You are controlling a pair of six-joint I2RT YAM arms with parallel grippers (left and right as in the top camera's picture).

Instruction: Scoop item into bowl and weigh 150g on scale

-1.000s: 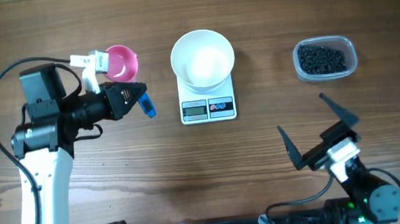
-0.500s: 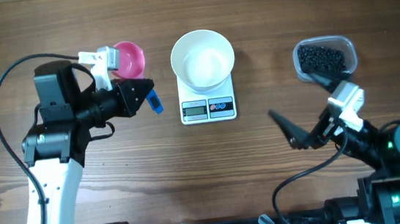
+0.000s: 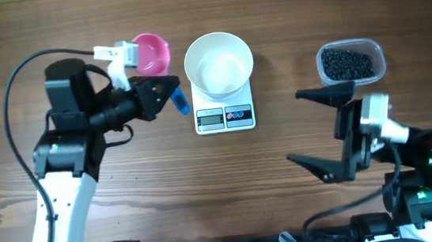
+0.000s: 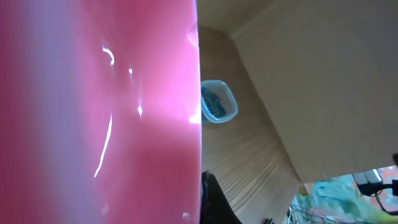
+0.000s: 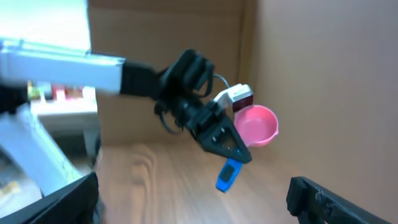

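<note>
A white bowl [image 3: 218, 63] stands empty on the white scale [image 3: 224, 117] at the table's centre. The item, a pile of black pellets [image 3: 347, 63], lies in a clear tub at the right. My left gripper [image 3: 167, 95] is shut and carries a pink scoop [image 3: 151, 53] just left of the bowl; a blue piece [image 3: 182, 103] sticks out at its tips. That scoop [image 4: 99, 112] fills the left wrist view, with the tub [image 4: 218, 101] small beyond it. My right gripper [image 3: 320, 131] stands wide open below the tub, facing left with nothing between its fingers.
The clear tub [image 3: 374, 48] sits near the right edge of the table. The right wrist view looks across at the left gripper [image 5: 225, 147], the pink scoop [image 5: 255, 124] and a brown wall behind. Bare wood lies in front of the scale.
The left arm has carried the pink scoop rightward, close to the bowl. The right arm has lifted and turned, its open gripper now facing left below the tub.
</note>
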